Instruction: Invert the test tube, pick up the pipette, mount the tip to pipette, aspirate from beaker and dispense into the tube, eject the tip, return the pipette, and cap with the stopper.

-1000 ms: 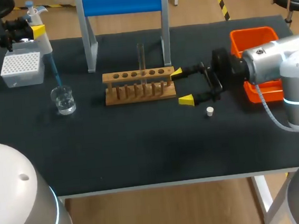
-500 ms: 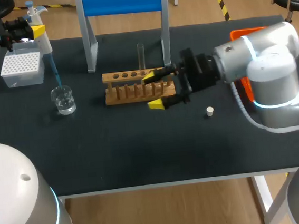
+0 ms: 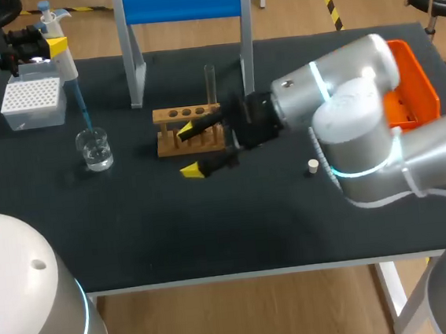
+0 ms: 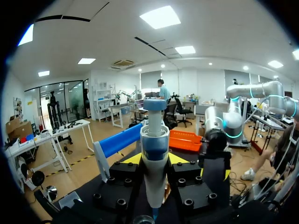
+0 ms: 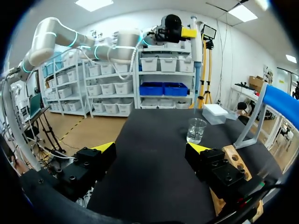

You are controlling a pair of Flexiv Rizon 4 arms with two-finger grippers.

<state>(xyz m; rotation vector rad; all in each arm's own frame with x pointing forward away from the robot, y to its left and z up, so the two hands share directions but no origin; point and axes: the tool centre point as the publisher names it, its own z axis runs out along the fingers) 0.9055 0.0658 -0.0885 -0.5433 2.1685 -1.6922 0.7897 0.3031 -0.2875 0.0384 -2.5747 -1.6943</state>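
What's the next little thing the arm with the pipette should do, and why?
Probably hold the pipette still while the right arm goes to get the beaker. The left gripper is shut on it, and its blue tip seems to end about at the rim of the beaker, directly above it. To draw up liquid, the beaker would have to come up around the tip.
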